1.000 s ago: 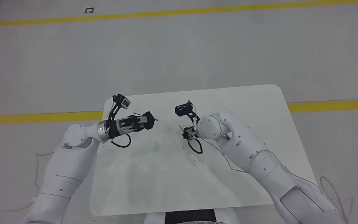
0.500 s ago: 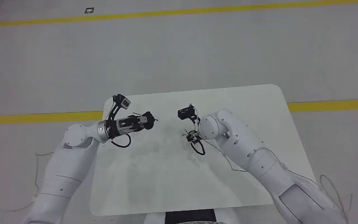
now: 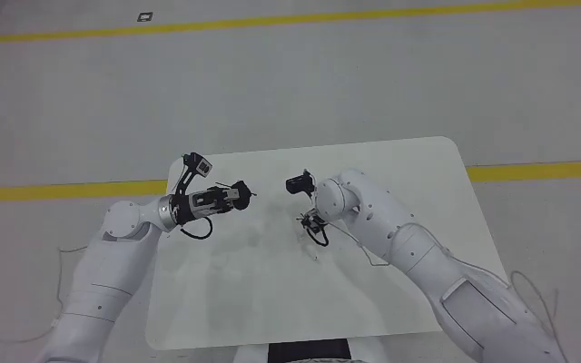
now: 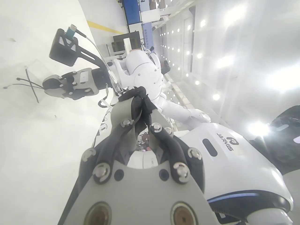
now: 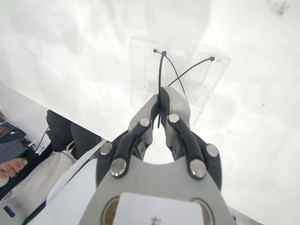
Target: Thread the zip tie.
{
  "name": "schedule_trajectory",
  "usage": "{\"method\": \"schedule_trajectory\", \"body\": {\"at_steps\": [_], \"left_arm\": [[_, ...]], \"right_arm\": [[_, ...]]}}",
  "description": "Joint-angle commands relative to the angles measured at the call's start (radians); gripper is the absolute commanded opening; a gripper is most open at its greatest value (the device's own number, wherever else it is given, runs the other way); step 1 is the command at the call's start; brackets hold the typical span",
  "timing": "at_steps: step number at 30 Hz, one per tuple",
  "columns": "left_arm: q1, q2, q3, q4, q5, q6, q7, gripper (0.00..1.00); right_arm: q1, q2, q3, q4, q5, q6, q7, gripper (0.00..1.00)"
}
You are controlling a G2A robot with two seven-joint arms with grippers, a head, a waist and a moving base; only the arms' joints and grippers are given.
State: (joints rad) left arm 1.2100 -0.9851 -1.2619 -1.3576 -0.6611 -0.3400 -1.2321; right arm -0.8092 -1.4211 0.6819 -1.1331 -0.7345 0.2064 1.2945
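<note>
Over to the right gripper, low centre of the right wrist frame: pinched fully shut on a thin black plastic zip tie, gripping near the tail and leaving the long strap free beyond the pads, small square head up near frame centre. Judged a sensible hold, keeping the head exposed for threading. Head out over a clear square acrylic plate; touching it or not, can't tell. Lying on that plate, two more thin black zip ties, crossed over each other, probably parked there to stay put and show up against the matte white table. Glossy and glassy-edged on the plate; slim, springy, gently bowed along the strap.

Across to the left gripper, centre of the left wrist frame: closed on a crumpled black bundle, soft and cloth-like, bunched at the tip; can't say exactly what. Held up off the table, centre left of the top frame, well apart from the right gripper. Threading not yet begun, by the look of it
</note>
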Motion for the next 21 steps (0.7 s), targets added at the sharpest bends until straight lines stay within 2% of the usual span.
{"method": "schedule_trajectory", "body": {"at_steps": [1, 9, 21], "left_arm": [[0.0, 0.0, 0.0, 0.0, 0.0, 0.0, 0.0, 0.0], [0.0, 0.0, 0.0, 0.0, 0.0, 0.0, 0.0, 0.0], [0.0, 0.0, 0.0, 0.0, 0.0, 0.0, 0.0, 0.0]], "right_arm": [[0.01, -0.007, -0.006, 0.028, 0.013, -0.001, -0.003, 0.15], [0.056, -0.043, -0.042, 0.135, 0.057, -0.012, -0.02, 0.18], [0.101, -0.083, -0.09, 0.211, 0.045, 0.018, -0.008, 0.16]]}}
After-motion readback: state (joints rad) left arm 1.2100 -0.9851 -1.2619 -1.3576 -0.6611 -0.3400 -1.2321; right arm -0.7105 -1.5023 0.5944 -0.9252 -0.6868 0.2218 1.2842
